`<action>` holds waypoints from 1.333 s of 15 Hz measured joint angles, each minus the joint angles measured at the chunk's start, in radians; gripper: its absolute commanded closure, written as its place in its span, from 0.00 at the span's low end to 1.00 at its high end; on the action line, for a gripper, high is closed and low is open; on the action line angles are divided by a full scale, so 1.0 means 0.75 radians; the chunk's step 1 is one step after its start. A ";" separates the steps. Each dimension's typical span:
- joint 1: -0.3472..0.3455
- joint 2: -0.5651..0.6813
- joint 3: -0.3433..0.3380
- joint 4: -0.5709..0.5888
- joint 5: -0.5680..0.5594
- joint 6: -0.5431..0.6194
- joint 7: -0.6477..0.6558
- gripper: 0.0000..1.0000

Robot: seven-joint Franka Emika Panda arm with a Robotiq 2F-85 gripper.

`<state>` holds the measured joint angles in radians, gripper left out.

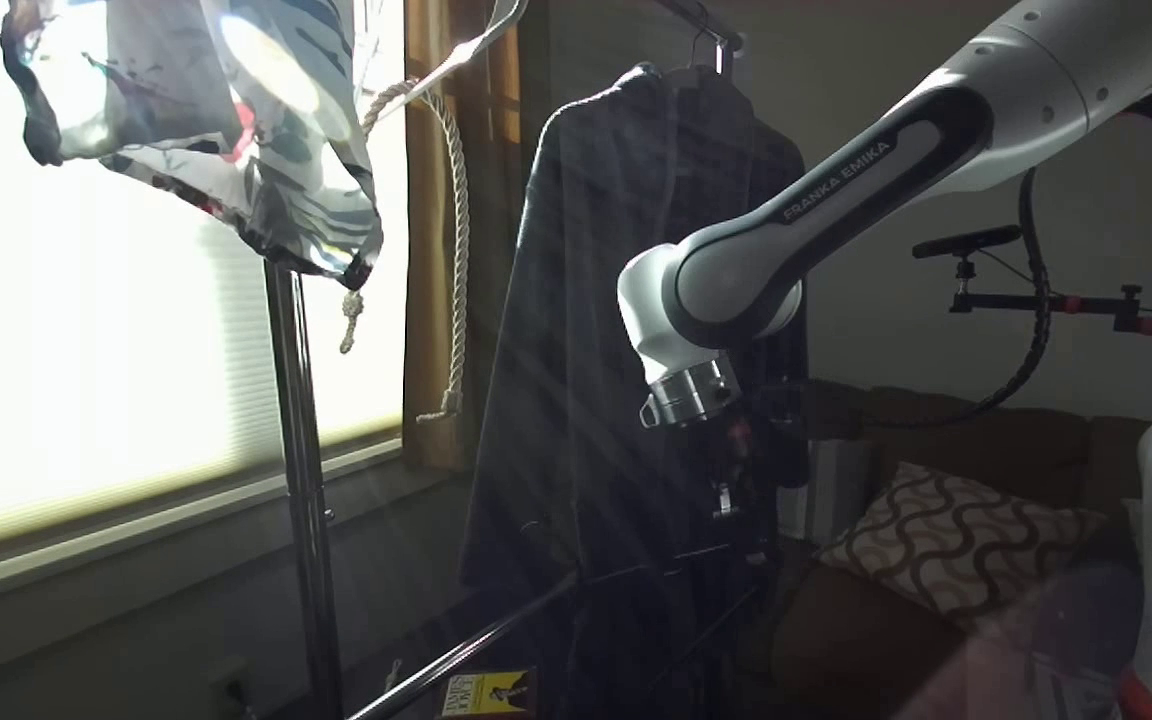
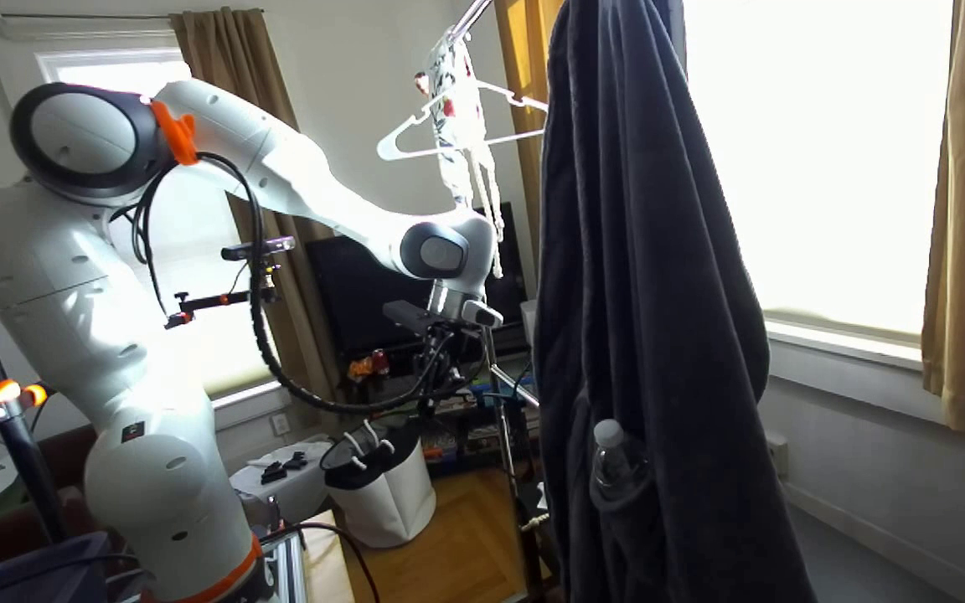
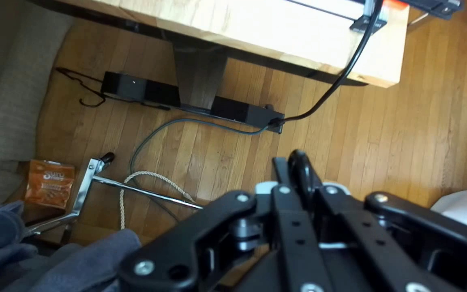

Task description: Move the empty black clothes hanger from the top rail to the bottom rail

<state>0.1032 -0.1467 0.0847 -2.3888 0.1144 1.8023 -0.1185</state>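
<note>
My gripper (image 3: 297, 176) is shut on a glossy black piece, the end of the black clothes hanger (image 3: 301, 167). In an exterior view the gripper (image 1: 751, 553) points down before the dark coat. The hanger's thin dark arm (image 1: 626, 572) runs left from it, with its hook near the bottom rail (image 1: 466, 650). Whether the hook touches the rail cannot be told. The gripper (image 2: 426, 406) and bottom rail (image 2: 518, 388) also show in an exterior view. The top rail (image 2: 469, 20) is high above; its end (image 1: 701, 15) shows over the coat.
A long dark coat (image 1: 626, 330) hangs from the rack close to the gripper; it also shows in an exterior view (image 2: 642, 251). A white hanger (image 2: 457, 151) and patterned garment (image 1: 206, 110) hang nearby. A grey upright pole (image 1: 301, 450) stands left. Another black hanger (image 3: 91, 91) lies on the floor.
</note>
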 measured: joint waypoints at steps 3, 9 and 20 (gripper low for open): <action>0.008 0.181 0.018 0.125 0.000 0.061 0.022 0.98; 0.009 0.422 0.021 0.316 0.001 -0.021 0.022 0.68; 0.008 0.339 0.025 0.379 0.001 -0.054 0.107 0.00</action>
<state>0.1092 0.1076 0.1032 -2.1042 0.1153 1.7619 -0.0384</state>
